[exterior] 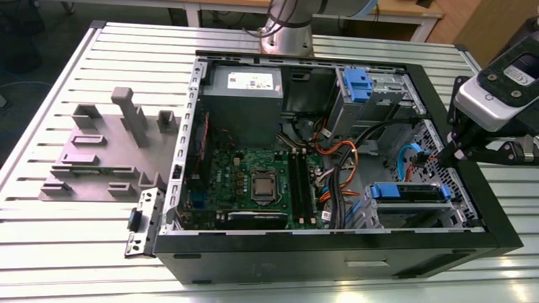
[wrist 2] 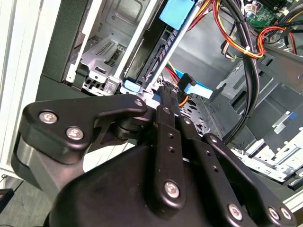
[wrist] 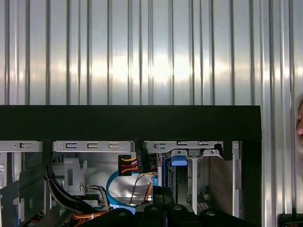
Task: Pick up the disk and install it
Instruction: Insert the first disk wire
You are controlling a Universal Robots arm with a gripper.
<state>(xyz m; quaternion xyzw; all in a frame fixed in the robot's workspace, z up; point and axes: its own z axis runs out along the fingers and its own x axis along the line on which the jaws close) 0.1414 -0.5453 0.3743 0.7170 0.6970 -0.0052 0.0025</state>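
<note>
Installing looks to be the step in hand. The flat silver disk with blue plastic side rails (exterior: 408, 192) stands on edge in the metal drive cage at the corner of the black computer case (exterior: 337, 255), apparently seated. The black-linked gripper (wrist 2: 162, 97) hangs just above it; the claw is closed. Any final push calls for straight pressure along the rails.

Outside the case, on the exterior view's left, sits a grey plastic fixture (exterior: 101, 158). Inside are a grey power-supply box (exterior: 244, 95), a green motherboard (exterior: 252, 177), and orange and black cables (exterior: 337, 158) crowding the cage.

Cables (exterior: 335, 158) crowd the room between motherboard (exterior: 244, 180) and end effector (exterior: 445, 156).
</note>
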